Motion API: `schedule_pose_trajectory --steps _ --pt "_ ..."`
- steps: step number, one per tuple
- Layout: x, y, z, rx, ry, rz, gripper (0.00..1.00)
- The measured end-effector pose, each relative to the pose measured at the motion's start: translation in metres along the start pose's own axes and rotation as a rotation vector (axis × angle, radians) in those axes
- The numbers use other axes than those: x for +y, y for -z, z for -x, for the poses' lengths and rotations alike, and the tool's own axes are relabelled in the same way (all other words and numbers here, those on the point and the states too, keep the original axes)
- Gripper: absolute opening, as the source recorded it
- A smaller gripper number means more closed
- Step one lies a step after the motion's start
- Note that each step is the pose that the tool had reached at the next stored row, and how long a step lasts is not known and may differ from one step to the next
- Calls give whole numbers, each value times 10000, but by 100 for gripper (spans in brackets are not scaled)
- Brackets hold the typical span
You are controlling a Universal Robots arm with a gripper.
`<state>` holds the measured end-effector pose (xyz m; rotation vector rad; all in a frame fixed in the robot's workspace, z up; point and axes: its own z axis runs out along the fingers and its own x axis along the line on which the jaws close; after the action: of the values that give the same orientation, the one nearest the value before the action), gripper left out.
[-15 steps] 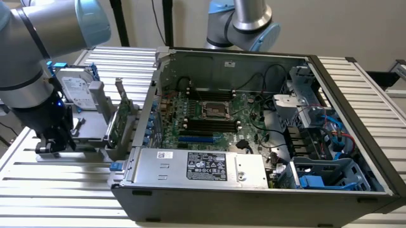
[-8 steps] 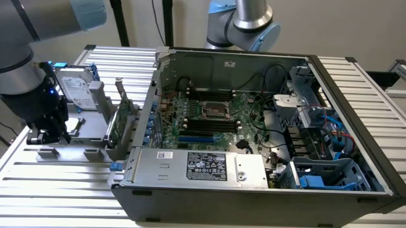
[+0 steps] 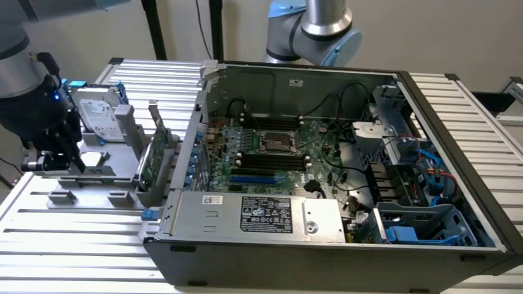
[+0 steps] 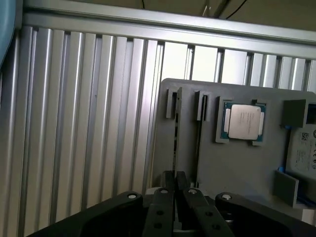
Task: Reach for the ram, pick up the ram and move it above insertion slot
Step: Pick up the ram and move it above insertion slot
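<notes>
Fingers (image 4: 163,207) are pinched almost together on the thin edge of the ram (image 4: 175,143), one dark finger on each side. The ram is seen edge-on, as a narrow dark strip with a pale rim. It is held upright above its slot in the grey holder (image 4: 237,168), and its chips and colour cannot be made out from this angle. A second slot runs just beside it. Further along the holder a chip (image 4: 243,122) with a plain metal lid lies in a blue-edged socket. Past that is the corner of the drive (image 4: 303,153), whose white label has print too small to read.

In the exterior view the arm (image 3: 16,73) comes down from the upper left, with the wrist pointing straight down and the gripper (image 3: 53,156) low over the holder's near left end. The drive (image 3: 100,119) stands at the far side of the holder. A green card (image 3: 151,160) stands on edge at its right, next to the open case (image 3: 327,263). All of this rests on the ribbed metal table (image 3: 73,245). A black-and-white sticker (image 3: 266,215) sits on the silver power box at the near side of the case, but its writing cannot be read. The board's slots lie well to the right of the ram.
</notes>
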<state>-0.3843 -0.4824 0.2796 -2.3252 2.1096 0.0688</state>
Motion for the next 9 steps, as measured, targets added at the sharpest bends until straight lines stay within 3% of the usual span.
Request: schedule_pose_trajectory --steps 9 --pt "-333 420 -21 -99 41 12 14"
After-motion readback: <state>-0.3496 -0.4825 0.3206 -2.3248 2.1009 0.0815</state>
